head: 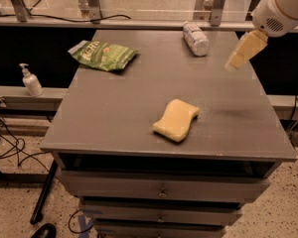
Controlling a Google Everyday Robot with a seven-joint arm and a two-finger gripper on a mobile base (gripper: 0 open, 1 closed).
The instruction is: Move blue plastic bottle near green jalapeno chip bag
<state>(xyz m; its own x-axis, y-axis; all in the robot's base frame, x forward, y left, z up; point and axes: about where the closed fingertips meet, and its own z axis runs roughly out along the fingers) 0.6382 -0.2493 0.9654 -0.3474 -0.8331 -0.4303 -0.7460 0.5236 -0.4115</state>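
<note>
Where the grey surface (114, 108) reaches its far edge, right of centre, lies item one: the blue plastic bottle (195, 38), on its side, lengthwise front to back, pale label uppermost.

Item two: the green jalapeno chip bag (103, 55), flat and crinkled, at the far left of the same surface, well apart from the bottle, with bare top between them.

Item three: a wavy yellow sponge (177, 120), flat, toward the near edge, slightly right of centre, touching nothing else.

Item four: the gripper (243, 51), pale yellow, hanging from a white arm housing (283, 6) at the upper right. It hovers in the air over the right-hand part of the surface, to the right of the bottle and not in contact with it. It carries nothing visible, and whether it is open or closed cannot be told.

Item five: a white pump-top dispenser (31, 81), upright on a low ledge to the left, off the surface.

Item six: drawers (161, 190) beneath the top; dark cables (5, 143) on the floor at left.
</note>
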